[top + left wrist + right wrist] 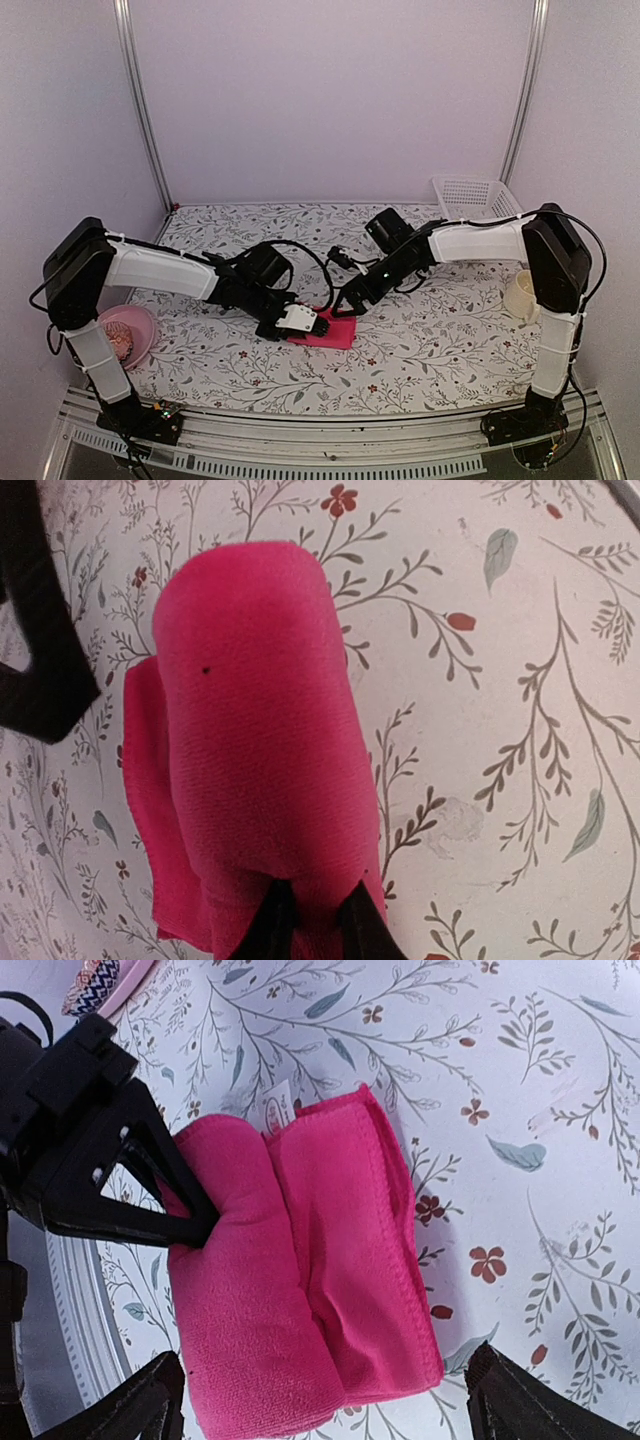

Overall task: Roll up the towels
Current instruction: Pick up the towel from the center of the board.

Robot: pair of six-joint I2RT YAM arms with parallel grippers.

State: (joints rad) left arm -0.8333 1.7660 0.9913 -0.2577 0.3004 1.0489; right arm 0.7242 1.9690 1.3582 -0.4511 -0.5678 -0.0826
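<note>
Clamped at the rolled end of the pink towel [300,1280] by the left gripper [315,925] to stop uncoiling, straddled above by the right gripper [325,1390], spread wide and empty.

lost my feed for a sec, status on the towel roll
Left fingers shut on pink towel, at its rolled end. Right fingers wide open above it. Towel partly rolled, flat part remaining. Bowl, cup off to sides.

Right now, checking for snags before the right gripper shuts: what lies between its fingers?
Only the partly rolled pink towel, on the floral tablecloth; the right wrist view shows it inside the open span of the right gripper.
</note>
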